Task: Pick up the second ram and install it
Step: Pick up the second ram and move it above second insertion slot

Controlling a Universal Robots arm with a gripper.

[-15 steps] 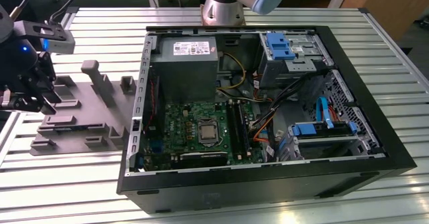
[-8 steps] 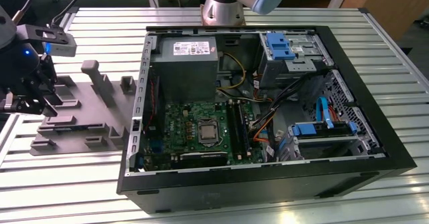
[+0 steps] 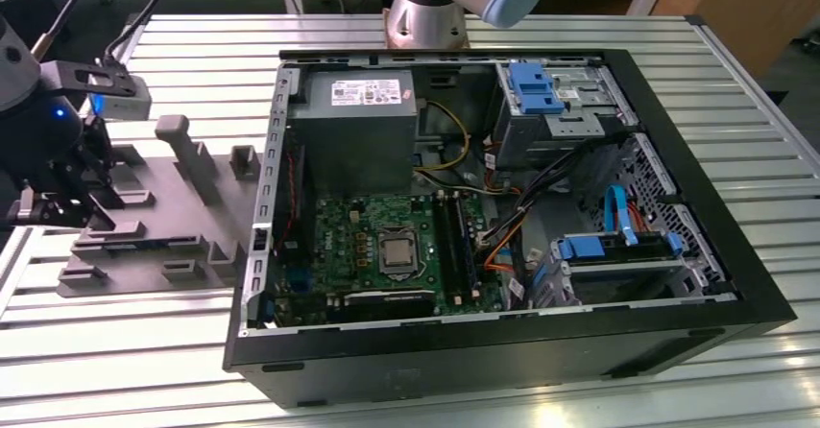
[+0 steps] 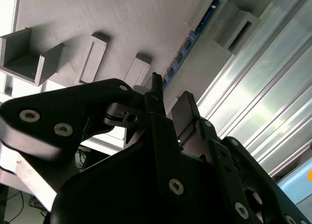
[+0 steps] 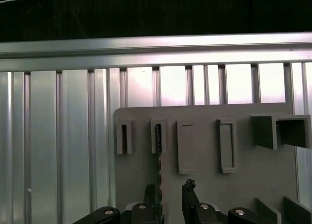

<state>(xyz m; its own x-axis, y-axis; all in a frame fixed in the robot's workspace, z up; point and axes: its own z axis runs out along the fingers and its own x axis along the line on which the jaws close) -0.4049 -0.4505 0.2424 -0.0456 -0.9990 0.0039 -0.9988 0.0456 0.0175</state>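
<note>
- Second ram (image 5: 159, 156) on its thin edge in a narrow raised holder of the grey fixture (image 5: 243, 185); a dark edge-on line in the first wrist view, a slim strip (image 4: 189, 39) in the second wrist view.
- Long axis level along the fixture plate and parallel to the slats of the table (image 5: 58, 136); middle stretch at the gripper, one end pointing toward the fixture edge by the table rail.
- Gripper (image 5: 169, 189) spread, pinching nothing; ram's middle stretch inside the gap, just beside one fingertip (image 5: 151, 194), open space to the other.
- Flanks: a similar raised holder (image 5: 123, 138) just beside on one side, flat rectangular pockets on the other.
- Past the ram's far end: a little bare plate, the fixture edge, then open slats up to the rail.
- In the exterior view: fixture (image 3: 154, 231) at the left, open computer case (image 3: 513, 351) just beside it at the right; case wall between fixture and motherboard (image 3: 372, 226); long black memory slots (image 3: 452, 241) well apart from the fixture.
</note>
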